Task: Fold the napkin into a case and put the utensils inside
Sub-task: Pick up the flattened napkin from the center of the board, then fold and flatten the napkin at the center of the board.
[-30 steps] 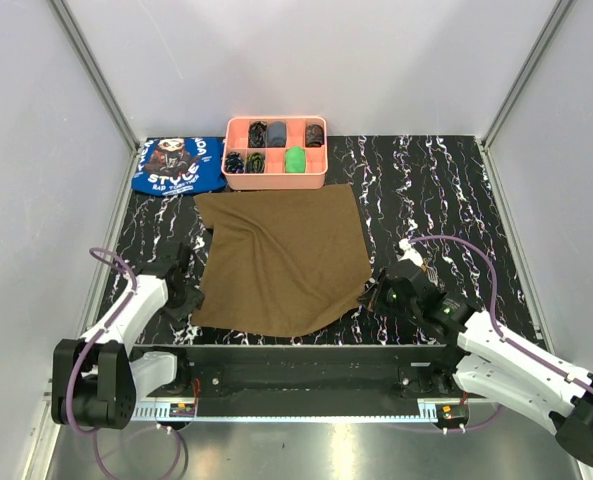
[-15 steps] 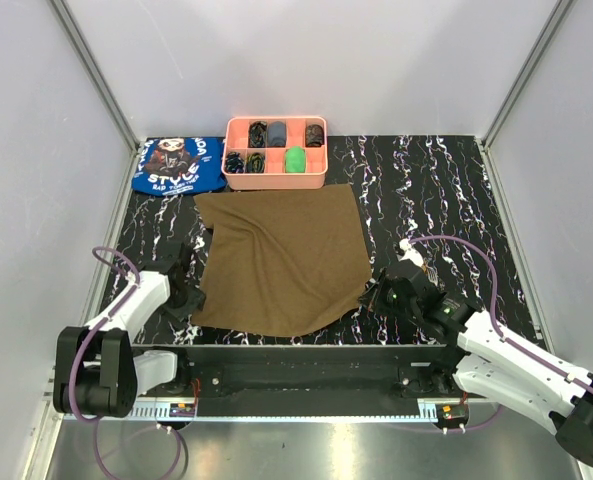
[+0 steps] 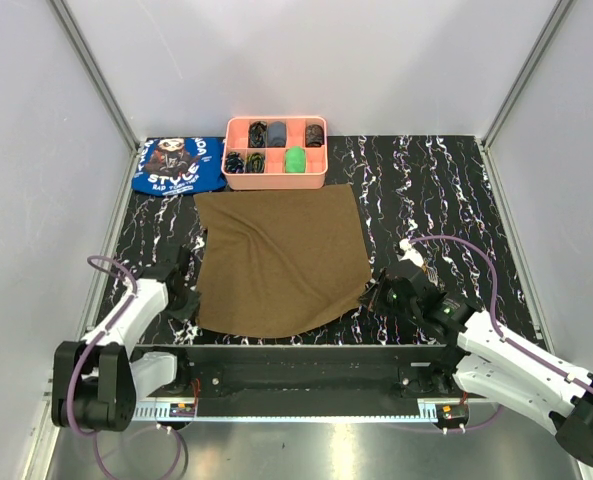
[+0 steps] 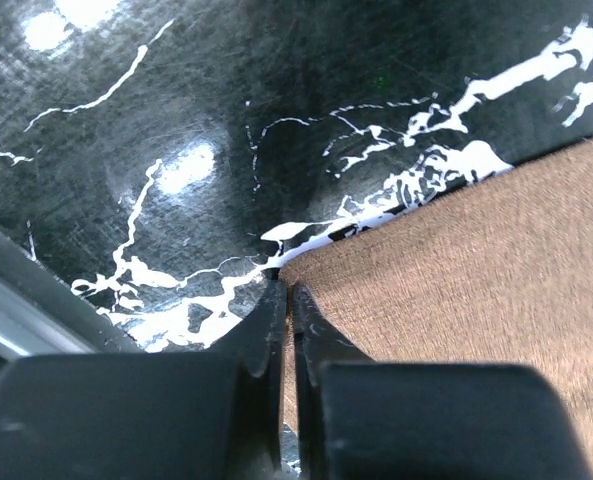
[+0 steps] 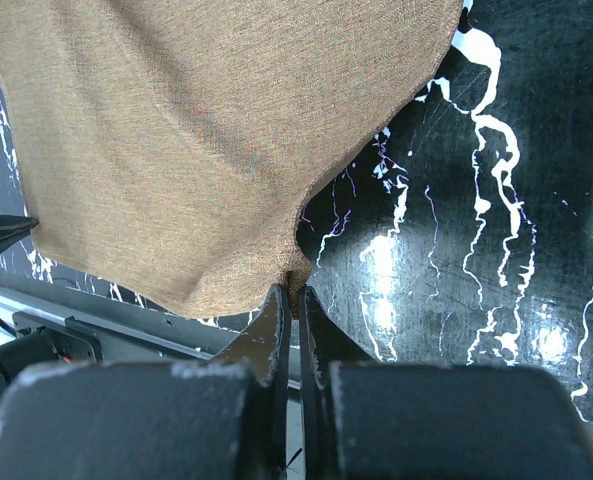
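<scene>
2 grippers, both pinched shut: left gripper (image 4: 284,290) on the 7 o'clock corner of 1 olive-brown cloth napkin (image 3: 281,255), right gripper (image 5: 294,292) on its 4 o'clock corner, where the cloth humps up. Napkin sits mid black marbled table (image 3: 426,190). 1 pink 10-compartment plastic tray (image 3: 275,182) just beside it at 12 o'clock, contents too small to identify. 1 blue printed cloth (image 3: 176,165) at 11 o'clock.

Surface (image 3: 436,190): black with white marbled veins.
Pink tray (image 3: 276,182): at the far edge, left of centre, with two rows of compartments.
Tray contents: dark small items (image 3: 276,133) in several compartments, one green item (image 3: 295,160) in the near row.
Blue cloth (image 3: 179,165): white lettering and a cartoon face, just left of the tray.
Walls (image 3: 306,60): plain pale grey.
</scene>
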Tool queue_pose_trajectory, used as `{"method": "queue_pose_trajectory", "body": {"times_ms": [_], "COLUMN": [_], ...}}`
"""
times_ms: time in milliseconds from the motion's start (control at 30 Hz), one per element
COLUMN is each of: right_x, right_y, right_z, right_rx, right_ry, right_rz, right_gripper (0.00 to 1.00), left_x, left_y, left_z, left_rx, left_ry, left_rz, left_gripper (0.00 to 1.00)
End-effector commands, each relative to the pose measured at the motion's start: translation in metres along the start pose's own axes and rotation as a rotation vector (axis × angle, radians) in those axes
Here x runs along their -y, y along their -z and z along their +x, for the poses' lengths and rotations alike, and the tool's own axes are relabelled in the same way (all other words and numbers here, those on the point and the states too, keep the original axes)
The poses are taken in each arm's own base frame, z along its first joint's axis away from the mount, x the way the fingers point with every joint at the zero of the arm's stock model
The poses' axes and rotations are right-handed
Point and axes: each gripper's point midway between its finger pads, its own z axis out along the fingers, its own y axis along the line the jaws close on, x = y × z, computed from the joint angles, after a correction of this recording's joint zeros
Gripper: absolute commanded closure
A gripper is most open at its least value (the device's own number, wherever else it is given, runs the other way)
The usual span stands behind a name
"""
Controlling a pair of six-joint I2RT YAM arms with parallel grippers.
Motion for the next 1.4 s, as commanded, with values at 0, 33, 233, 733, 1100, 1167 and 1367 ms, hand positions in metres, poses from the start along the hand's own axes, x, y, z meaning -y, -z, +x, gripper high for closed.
{"method": "queue_pose_trajectory", "body": {"times_ms": [0,33,233,733,1100,1167,1367], "right_x": [-0.002,-0.005,-0.029,-0.204,-0.174,-0.156,-0.123], "right_y": [0.006,0.009,0.042,0.29,0.265,0.231,0.145], "right_z": [-0.011,-0.016,-0.05,-0.132,-0.194,-0.201,-0.22], "right_rx": [0.045,0.057,0.151,0.415,0.555,0.533,0.442], "right_ry": [0.02,0.033,0.167,0.655,0.378,0.366,0.387], "right_rz": [0.01,0.004,-0.045,-0.733,-0.37,-0.203,0.056], "right_gripper": [1.0,1.0,1.0,1.0,1.0,1.0,1.0], "left_x": [0.015,0.021,0.057,-0.014,0.03,0.055,0.128], "left_y": [0.011,0.02,0.118,0.522,0.468,0.424,0.314], "left_z": [-0.003,-0.007,-0.041,-0.089,-0.108,-0.111,-0.112], "left_rx": [0.019,0.038,0.229,0.948,0.792,0.716,0.532], "left_ry": [-0.032,-0.04,-0.117,-0.176,-0.06,-0.069,-0.154], "left_rz": [0.12,0.175,0.536,1.448,1.285,1.153,0.874], "left_gripper": [1.0,1.0,1.0,1.0,1.0,1.0,1.0]}}
